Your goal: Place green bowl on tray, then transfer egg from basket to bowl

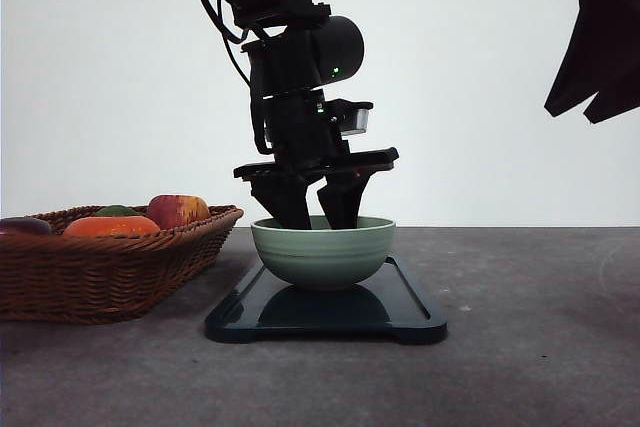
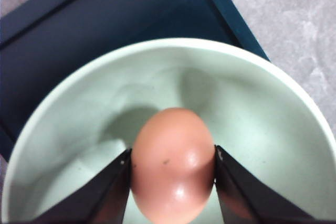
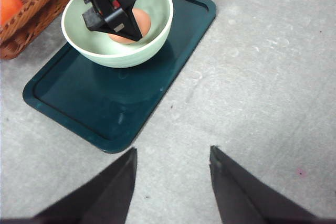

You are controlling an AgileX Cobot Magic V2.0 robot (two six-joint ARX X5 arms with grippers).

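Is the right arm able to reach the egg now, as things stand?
Probably not. The left tool is down inside the green bowl, its fingers closed on the egg, blocking the way. The right tool is open above bare table.

Soft even light, glossy tray (image 3: 105, 103) reflections, blurred close-up egg (image 2: 173, 163).

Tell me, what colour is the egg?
Reddish-brown egg, clearest in the left wrist view.

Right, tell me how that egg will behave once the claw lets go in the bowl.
The egg is smooth and oval, so it will probably roll toward the low middle of the green bowl. Its glossy shell looks slippery between the left claw fingers. It is likely fragile, so release low.
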